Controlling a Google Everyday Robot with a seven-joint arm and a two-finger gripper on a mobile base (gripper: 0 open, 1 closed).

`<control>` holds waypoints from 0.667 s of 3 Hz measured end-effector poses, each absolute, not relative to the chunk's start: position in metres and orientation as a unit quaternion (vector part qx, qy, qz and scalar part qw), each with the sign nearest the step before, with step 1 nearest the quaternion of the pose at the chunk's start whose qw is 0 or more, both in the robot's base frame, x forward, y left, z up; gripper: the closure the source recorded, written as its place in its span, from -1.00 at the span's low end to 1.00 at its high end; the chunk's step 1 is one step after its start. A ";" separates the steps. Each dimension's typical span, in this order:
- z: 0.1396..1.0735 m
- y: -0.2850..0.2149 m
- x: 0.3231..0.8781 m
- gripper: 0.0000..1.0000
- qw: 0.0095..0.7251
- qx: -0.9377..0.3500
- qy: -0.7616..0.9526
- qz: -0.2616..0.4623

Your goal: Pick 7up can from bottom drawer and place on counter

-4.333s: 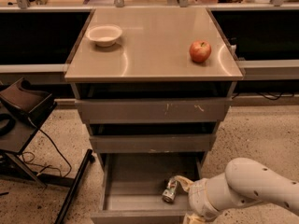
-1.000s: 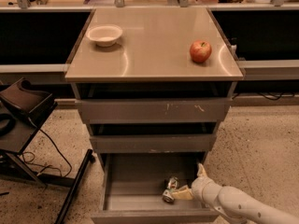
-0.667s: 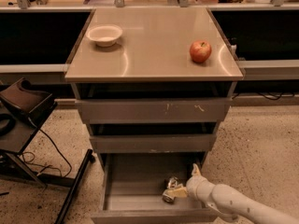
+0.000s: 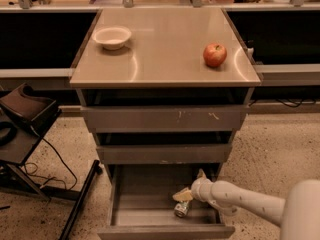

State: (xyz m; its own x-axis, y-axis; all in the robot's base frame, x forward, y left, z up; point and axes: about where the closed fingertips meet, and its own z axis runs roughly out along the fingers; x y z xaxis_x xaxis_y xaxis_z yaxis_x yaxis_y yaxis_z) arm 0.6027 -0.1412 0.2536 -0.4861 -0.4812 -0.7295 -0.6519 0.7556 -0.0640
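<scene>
7up can (image 4: 181, 209): we count one, and it seems to lie on its side on the floor of the bottom drawer (image 4: 145, 196), toward the near right part. We see one cabinet (image 4: 165, 119) with three grey drawers. The bottom drawer is the deepest and is pulled well out toward us, while the two shallower drawers above it sit only slightly out. One glossy tan worktop (image 4: 165, 54) caps the cabinet. One white arm (image 4: 250, 204) reaches in from the near right, over the drawer's right side. On the worktop we see one pale bowl (image 4: 112, 36) at the far left and one red apple (image 4: 215, 54) at the right, well apart from each other. The one end effector (image 4: 183, 196) is down inside the bottom drawer, just above the can and right against it. It is fully open and does not have hold of the can.
</scene>
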 end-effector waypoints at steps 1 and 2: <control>0.236 -0.142 0.605 -1.00 0.358 -0.352 0.860 0.095; 0.209 -0.126 0.604 -1.00 0.357 -0.390 0.840 0.124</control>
